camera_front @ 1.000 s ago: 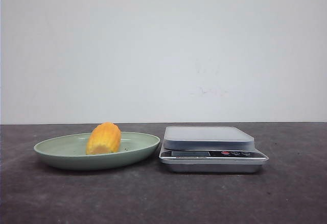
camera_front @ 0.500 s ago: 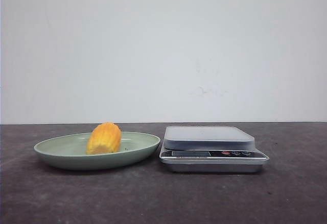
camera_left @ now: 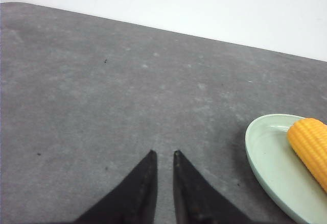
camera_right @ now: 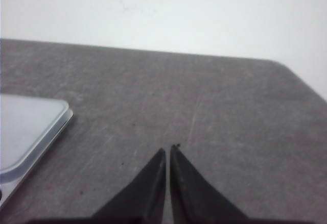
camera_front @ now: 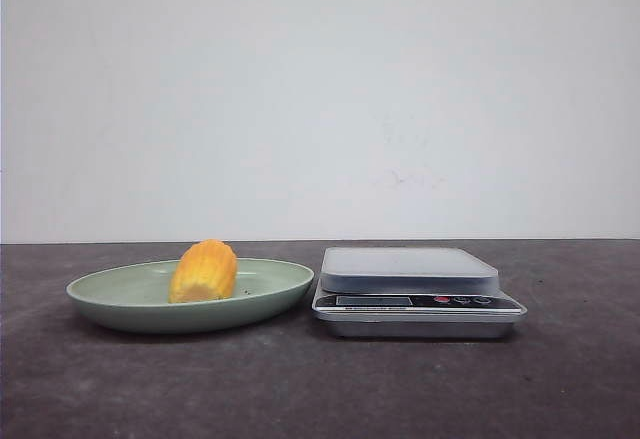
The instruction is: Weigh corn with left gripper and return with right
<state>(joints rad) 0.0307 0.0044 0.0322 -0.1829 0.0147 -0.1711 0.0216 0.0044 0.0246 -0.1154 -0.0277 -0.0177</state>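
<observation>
The corn (camera_front: 204, 271), a stubby yellow-orange cob piece, lies on the green plate (camera_front: 120, 299) at the left of the table. In the left wrist view the corn (camera_left: 310, 145) and the plate's rim (camera_left: 255, 152) show beside my left gripper (camera_left: 164, 152). That gripper hovers over bare table away from the plate, its jaws nearly together with a narrow slit and nothing between them. The silver kitchen scale (camera_front: 410, 271) stands right of the plate, its platform bare. My right gripper (camera_right: 168, 149) is shut and empty over bare table beside the scale's corner (camera_right: 30, 127).
The dark grey table (camera_front: 320, 389) ends at a white wall behind. The scale's display and buttons (camera_front: 460, 301) face the front. Neither arm shows in the front view.
</observation>
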